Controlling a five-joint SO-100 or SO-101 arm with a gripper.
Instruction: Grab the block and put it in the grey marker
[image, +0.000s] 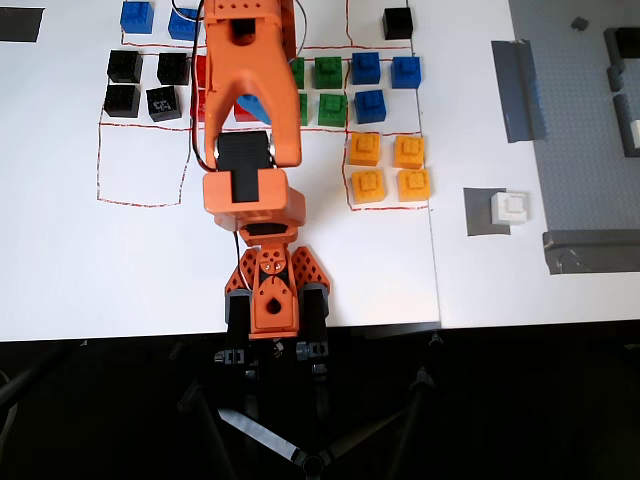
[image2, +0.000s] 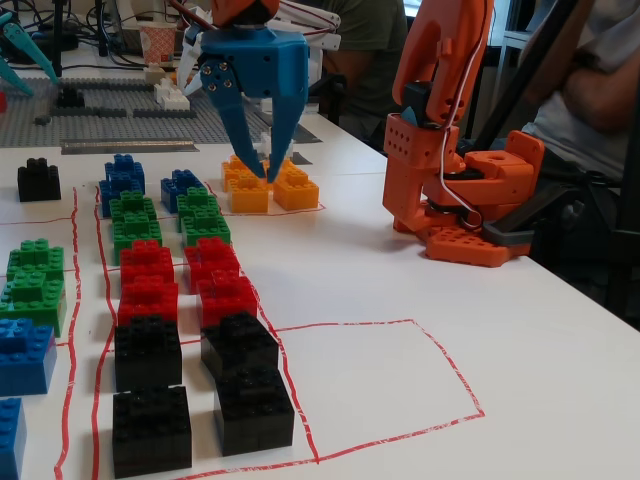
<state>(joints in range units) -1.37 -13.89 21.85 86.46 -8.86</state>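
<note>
The white block (image: 513, 208) sits on the right part of the grey marker (image: 478, 212), right of the yellow bricks in the overhead view. In the fixed view a bit of white (image2: 262, 138) shows behind the fingers; I cannot tell if it is the block. My blue gripper (image2: 266, 176) hangs above the table with its fingertips nearly touching and nothing between them. In the overhead view the gripper (image: 253, 107) is mostly hidden under the orange arm, over the red and green bricks, far left of the block.
Rows of black (image: 123, 68), blue (image: 366, 67), green (image: 328, 72), red (image2: 147, 265) and yellow (image: 364, 150) bricks stand inside red-lined boxes. One red-lined box (image: 140, 165) holds nothing. The grey studded baseplate (image: 585, 130) and long grey tape strips (image: 515, 90) lie at the right.
</note>
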